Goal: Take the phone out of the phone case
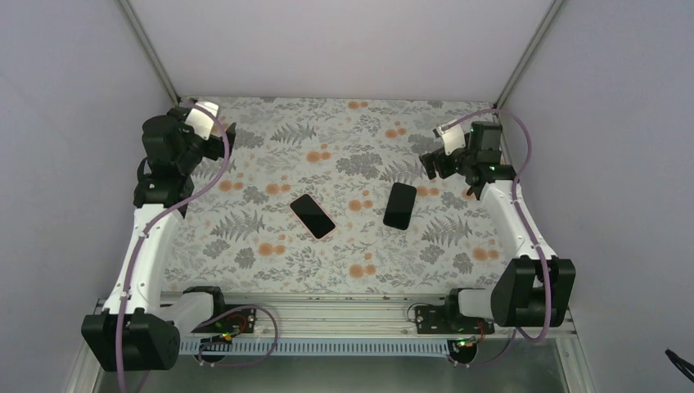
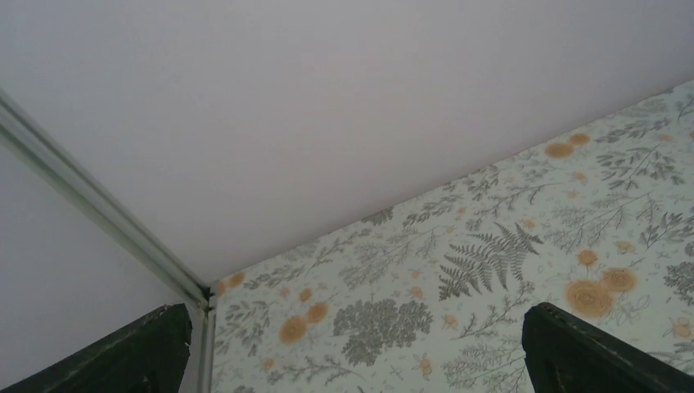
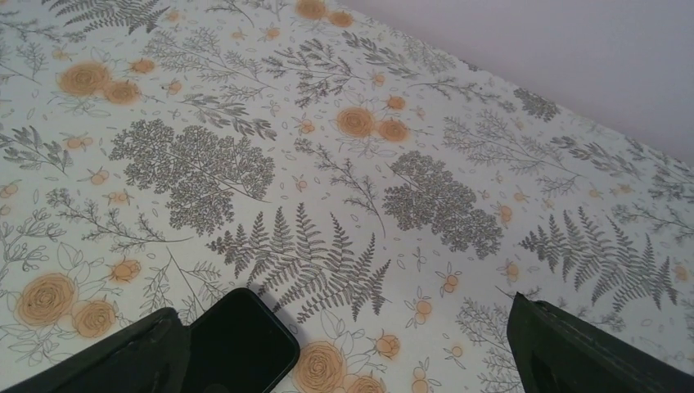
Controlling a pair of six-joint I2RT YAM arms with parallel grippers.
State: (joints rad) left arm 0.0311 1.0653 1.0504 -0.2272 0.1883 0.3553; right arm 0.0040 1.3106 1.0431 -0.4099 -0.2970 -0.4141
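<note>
Status: two phone-sized dark slabs lie flat mid-surface (image 1: 245,246), near each other but not touching. The pale-rimmed slab (image 1: 313,216) is on the left and the black slab (image 1: 399,205) on the right; can't tell which is phone and which is case. Left end effector (image 1: 221,135) is over the far-left corner, fingers wide apart, holding nothing. Right end effector (image 1: 432,161) is at the far right, also spread wide and empty. In the right wrist view a black slab corner shows just beside one finger (image 3: 123,352).
</note>
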